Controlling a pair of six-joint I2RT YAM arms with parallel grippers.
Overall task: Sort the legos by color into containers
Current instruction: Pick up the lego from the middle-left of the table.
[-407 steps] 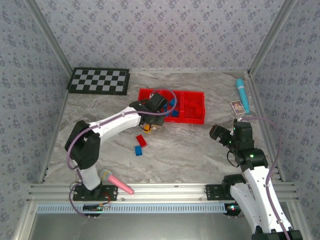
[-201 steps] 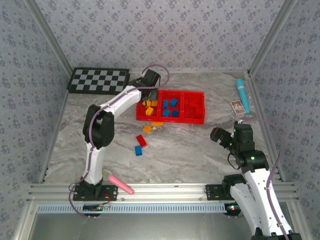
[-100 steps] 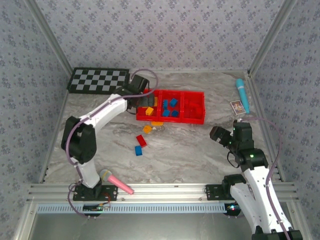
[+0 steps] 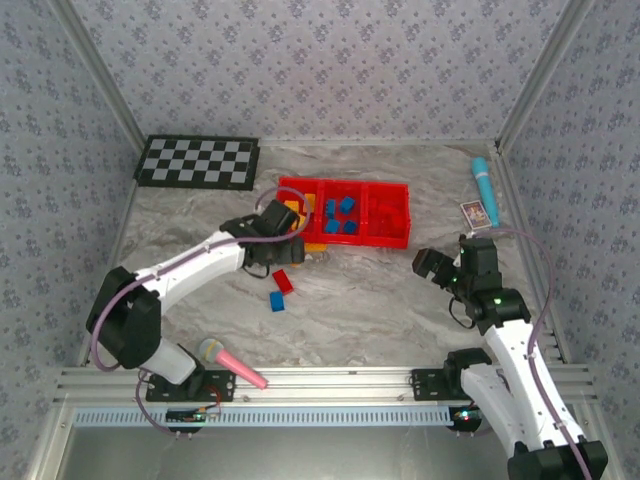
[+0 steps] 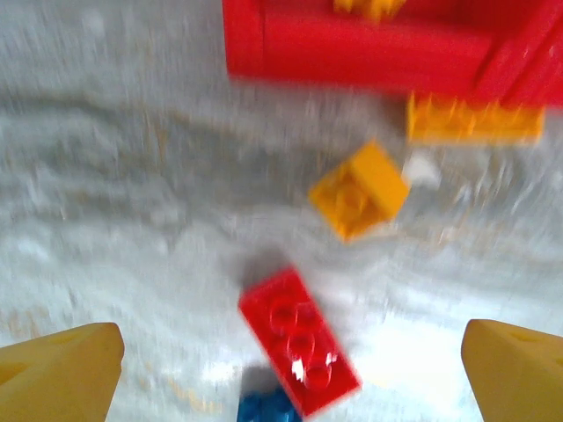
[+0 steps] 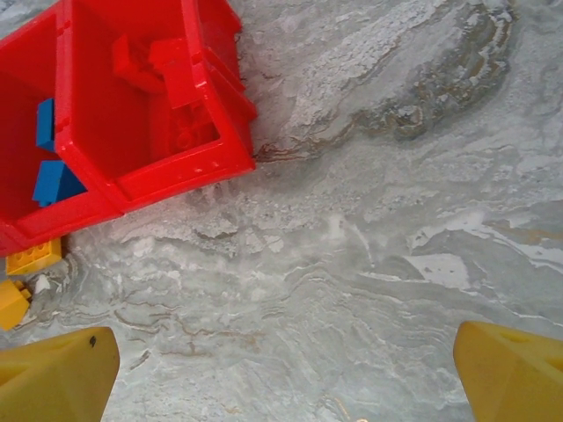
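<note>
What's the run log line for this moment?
left fingers: open near red brick | right fingers: open, empty | tray: blue bricks in middle

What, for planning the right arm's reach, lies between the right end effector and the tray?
Bare table: the right wrist view shows nothing else between the right end effector and the tray.

Marble table (image 4: 380, 300), red tray (image 4: 380, 241), loose legos (image 4: 284, 281), checkerboard (image 4: 197, 161)

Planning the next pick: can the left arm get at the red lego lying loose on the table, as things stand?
Probably yes. The left claw hovers open over the red lego, and nothing covers it. A blue lego close beside it might get nudged.
</note>
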